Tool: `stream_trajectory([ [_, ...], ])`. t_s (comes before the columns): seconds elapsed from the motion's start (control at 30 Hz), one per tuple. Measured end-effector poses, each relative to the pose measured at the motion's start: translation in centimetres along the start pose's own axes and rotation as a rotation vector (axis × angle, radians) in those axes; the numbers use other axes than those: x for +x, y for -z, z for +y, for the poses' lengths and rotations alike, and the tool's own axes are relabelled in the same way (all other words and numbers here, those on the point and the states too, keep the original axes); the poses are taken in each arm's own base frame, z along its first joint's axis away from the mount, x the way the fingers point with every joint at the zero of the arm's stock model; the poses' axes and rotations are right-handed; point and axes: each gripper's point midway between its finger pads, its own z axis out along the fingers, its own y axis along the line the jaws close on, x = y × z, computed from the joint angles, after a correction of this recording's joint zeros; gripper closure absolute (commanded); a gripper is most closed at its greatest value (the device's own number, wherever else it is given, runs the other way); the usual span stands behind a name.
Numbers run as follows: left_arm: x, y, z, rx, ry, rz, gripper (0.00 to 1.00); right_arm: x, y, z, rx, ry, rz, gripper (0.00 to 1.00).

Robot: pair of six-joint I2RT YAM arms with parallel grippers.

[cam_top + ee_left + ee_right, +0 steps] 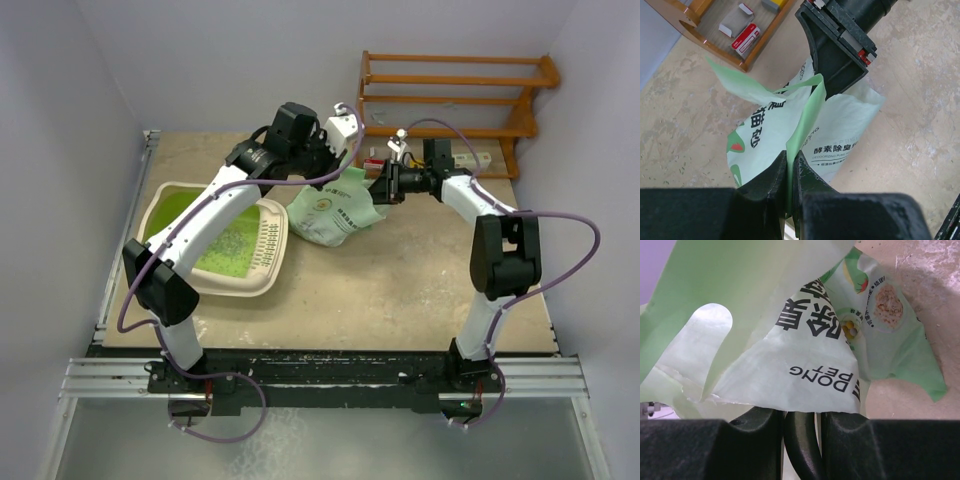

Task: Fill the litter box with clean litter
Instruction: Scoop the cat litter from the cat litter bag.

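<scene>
Evidently left tool (790,162) clamped the top edge of the bag (335,215) and right tool a dark curved handle. The litter box (165,195), holding some clean litter (240,245), sat left of both; swinging the mouth over it before tipping seemed wise.

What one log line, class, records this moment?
left tool: shut on bag | right tool: shut on dark curved handle | bag: on table beside litter box | litter box: some litter inside
</scene>
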Motion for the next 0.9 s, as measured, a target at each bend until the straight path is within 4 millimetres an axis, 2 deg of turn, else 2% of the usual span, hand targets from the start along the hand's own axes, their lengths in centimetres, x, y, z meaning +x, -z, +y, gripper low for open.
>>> stream_trajectory([
  [0.23, 0.0, 0.0, 0.0, -0.004, 0.01, 0.001, 0.97, -0.3, 0.5, 0.2, -0.03, -0.052, -0.015, 1.0],
  [0.3, 0.0, 0.0, 0.1, -0.007, 0.011, 0.002, 0.91, -0.5, 0.6, 0.3, -0.04, -0.061, -0.021, 1.0],
  [0.4, -0.2, 0.0, 0.2, -0.012, 0.016, -0.007, 0.75, -0.9, 1.0, 0.6, -0.065, -0.085, -0.031, 1.0],
  [0.57, -2.0, 1.1, 0.4, -0.038, 0.017, -0.069, 0.57, -1.3, 1.7, 0.8, -0.094, -0.128, -0.044, 1.0],
  [0.6, -2.5, 1.6, 0.5, -0.047, 0.014, -0.086, 0.46, -1.4, 1.9, 0.9, -0.096, -0.135, -0.048, 1.0],
  [0.63, -2.9, 2.0, 0.5, -0.053, 0.013, -0.1, 0.42, -1.5, 2.1, 1.0, -0.1, -0.14, -0.052, 1.0],
  [0.77, -4.9, 4.5, 0.8, -0.095, 0.004, -0.168, 0.33, -2.1, 3.1, 1.5, -0.113, -0.157, -0.069, 1.0],
  [0.9, -6.0, 6.5, 1.0, -0.129, -0.005, -0.214, 0.3, -2.9, 4.7, 2.3, -0.124, -0.157, -0.097, 1.0],
])
